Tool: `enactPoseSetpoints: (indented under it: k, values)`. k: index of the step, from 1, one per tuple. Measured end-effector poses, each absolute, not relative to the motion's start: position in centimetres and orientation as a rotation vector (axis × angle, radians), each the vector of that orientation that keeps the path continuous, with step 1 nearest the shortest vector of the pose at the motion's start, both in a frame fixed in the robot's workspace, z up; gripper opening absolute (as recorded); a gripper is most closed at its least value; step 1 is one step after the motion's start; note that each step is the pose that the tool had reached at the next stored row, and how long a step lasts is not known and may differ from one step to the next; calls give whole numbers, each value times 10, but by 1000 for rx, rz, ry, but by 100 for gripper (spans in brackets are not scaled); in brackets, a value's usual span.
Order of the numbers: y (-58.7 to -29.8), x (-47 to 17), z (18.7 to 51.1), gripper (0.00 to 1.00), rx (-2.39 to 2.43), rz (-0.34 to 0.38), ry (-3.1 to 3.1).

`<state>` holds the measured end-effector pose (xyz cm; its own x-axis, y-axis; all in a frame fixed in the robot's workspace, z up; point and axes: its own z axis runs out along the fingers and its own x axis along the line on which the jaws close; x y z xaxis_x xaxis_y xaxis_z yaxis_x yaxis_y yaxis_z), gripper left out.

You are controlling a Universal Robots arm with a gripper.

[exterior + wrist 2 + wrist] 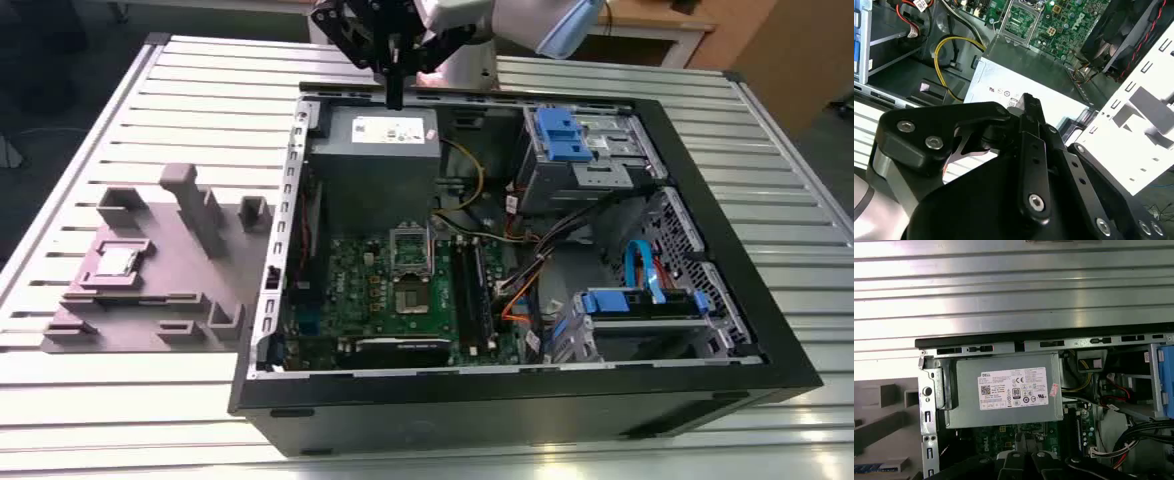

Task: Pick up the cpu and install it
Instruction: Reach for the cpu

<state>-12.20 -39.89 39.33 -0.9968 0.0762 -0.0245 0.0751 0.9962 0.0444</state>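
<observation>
Cpu was way over at the exterior view's left, lying flat in a recess of the grey fixture tray on the slatted table. It hadn't been picked up yet and was well apart from the gripper.

Next along was the open pc case, with the green motherboard down in the bottom of it. The socket was near the middle of the board, and its metal frame looked flipped up.

Up at the far edge of the case, the gripper hung over the grey power supply with the white label. It pointed straight down and wasn't touching it. In the second wrist view the fingertips were pressed together, so the jaws were fully closed with nothing held between them.

Over at the exterior view's right were the drive cages with blue plastic bits, plus a bundle of cables running across toward the board.
</observation>
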Motion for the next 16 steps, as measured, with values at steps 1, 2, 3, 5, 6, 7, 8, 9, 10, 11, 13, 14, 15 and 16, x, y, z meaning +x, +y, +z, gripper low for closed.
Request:
enactPoseSetpoints:
  k: [1,2,3,5,6,7,8,9,10,11,13,14,15,16]
  values:
    - [-399,-122,393,10,118,68,3112]
    - [-399,-122,393,10,118,68,3113]
    - [-399,-122,393,10,118,68,3113]
    - [-399,-122,393,10,118,68,3112]
    - [-399,-123,393,10,118,68,3112]
    - [-399,-123,393,10,118,68,3112]
    - [-399,-123,393,10,118,68,3112]
    - [-399,-124,393,10,118,68,3112]
    - [-399,-124,393,10,118,68,3112]
    - [-399,-124,393,10,118,68,3112]
    - [-399,-124,393,10,118,68,3112]
    - [-399,-125,393,10,118,68,3113]
    - [-399,-125,393,10,118,68,3113]
    - [-399,-125,393,10,118,68,3112]
